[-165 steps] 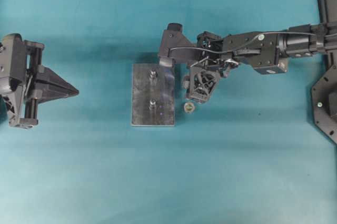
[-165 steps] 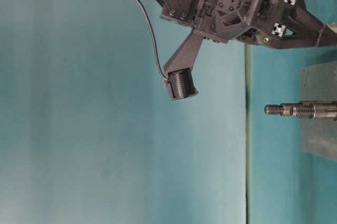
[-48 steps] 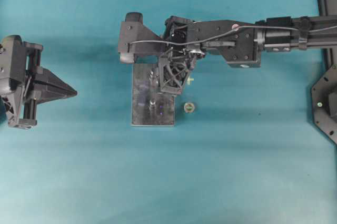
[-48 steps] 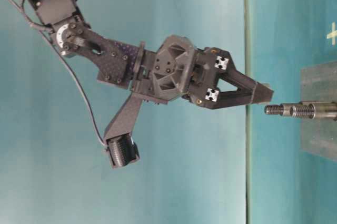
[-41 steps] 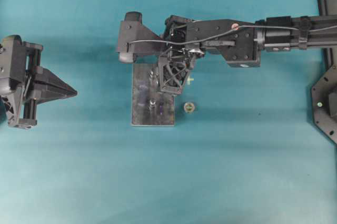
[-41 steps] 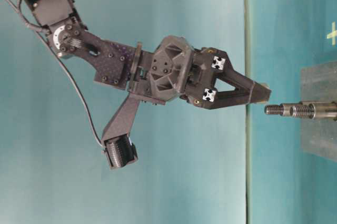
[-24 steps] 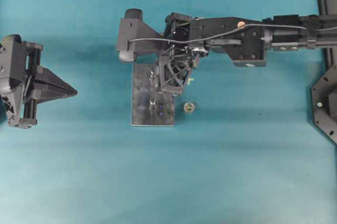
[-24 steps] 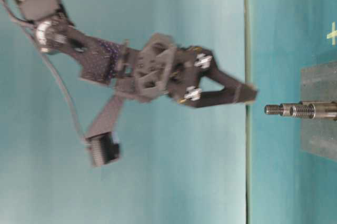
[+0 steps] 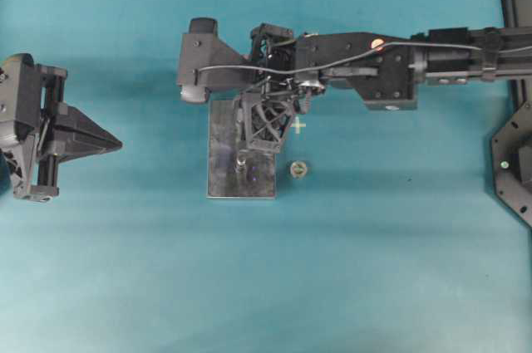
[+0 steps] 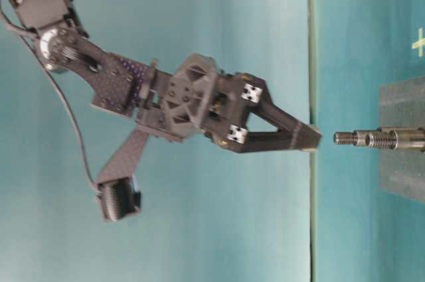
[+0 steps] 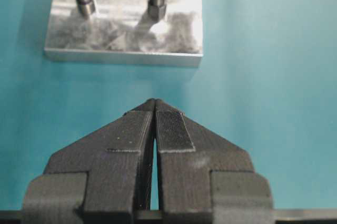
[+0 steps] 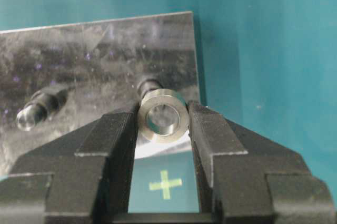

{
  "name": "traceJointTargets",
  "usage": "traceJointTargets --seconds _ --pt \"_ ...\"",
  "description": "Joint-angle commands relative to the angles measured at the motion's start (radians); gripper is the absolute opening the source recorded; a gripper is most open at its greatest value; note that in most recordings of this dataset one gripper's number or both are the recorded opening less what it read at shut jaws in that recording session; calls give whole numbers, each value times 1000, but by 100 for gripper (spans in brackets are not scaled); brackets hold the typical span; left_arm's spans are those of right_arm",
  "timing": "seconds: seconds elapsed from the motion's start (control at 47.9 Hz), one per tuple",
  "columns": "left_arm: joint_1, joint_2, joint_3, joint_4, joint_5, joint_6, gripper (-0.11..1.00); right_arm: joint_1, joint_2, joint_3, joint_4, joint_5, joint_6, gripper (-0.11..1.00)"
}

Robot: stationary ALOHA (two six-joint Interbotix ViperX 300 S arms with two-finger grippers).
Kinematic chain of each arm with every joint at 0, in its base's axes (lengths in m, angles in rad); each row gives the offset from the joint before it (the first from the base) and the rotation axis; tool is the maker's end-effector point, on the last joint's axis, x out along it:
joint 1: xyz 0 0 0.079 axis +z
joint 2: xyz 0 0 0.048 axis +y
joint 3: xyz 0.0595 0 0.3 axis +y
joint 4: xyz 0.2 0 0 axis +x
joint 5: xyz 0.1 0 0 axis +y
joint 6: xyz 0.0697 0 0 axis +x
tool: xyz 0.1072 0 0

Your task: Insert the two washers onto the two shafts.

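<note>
My right gripper [image 12: 163, 114] is shut on a silver ring-shaped washer [image 12: 163, 128], held edge-on between its fingertips. It hovers over the grey metal plate [image 9: 223, 172], which carries two upright threaded shafts. One shaft [image 12: 149, 85] shows just behind the washer, the other [image 12: 39, 106] to its left. In the table-level view the gripper tip [image 10: 312, 139] is level with the shaft tips [image 10: 344, 138], a short gap away. In the overhead view the gripper [image 9: 252, 142] hides the far shaft; the near shaft [image 9: 240, 162] shows. My left gripper [image 11: 154, 104] is shut and empty, well apart from the plate [image 11: 124, 29].
A second small metal ring [image 9: 298, 169] lies on the teal table just right of the plate. A yellow-green cross mark [image 9: 298, 126] is on the table beside the plate. The left arm [image 9: 50, 141] rests at the far left.
The right gripper with the washer has shifted slightly left over the plate. In the table-level view its tip drew back from the shaft tips and came level with them. The left arm is unmoved.
</note>
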Motion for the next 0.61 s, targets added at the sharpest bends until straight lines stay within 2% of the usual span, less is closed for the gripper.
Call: traceJointTargets --seconds 0.0,0.585 --pt "2 -3 -9 3 -9 -3 0 5 -8 -25 5 -9 -3 32" --pt "2 -11 0 3 -9 -5 0 5 23 -23 12 -35 -2 32"
